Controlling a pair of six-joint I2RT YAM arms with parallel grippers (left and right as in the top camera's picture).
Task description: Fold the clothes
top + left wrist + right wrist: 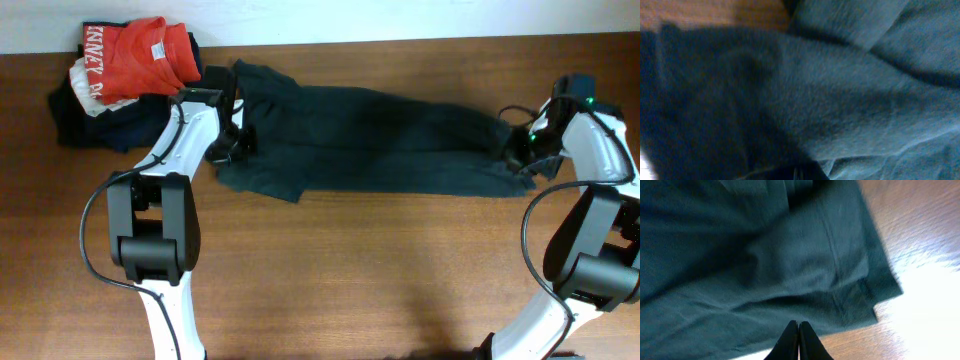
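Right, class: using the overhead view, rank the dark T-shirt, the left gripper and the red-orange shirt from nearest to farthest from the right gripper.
1. Dark T-shirt: its right end lies at the right gripper.
2. Left gripper: at the shirt's left end.
3. Red-orange shirt: far-left back corner.

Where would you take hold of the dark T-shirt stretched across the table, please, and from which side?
I would grip the dark T-shirt at its stitched hem corner, probably with the right claw, coming in over the bare table. That corner lies flat with free edges on two sides, whereas the middle is bunched in folds.
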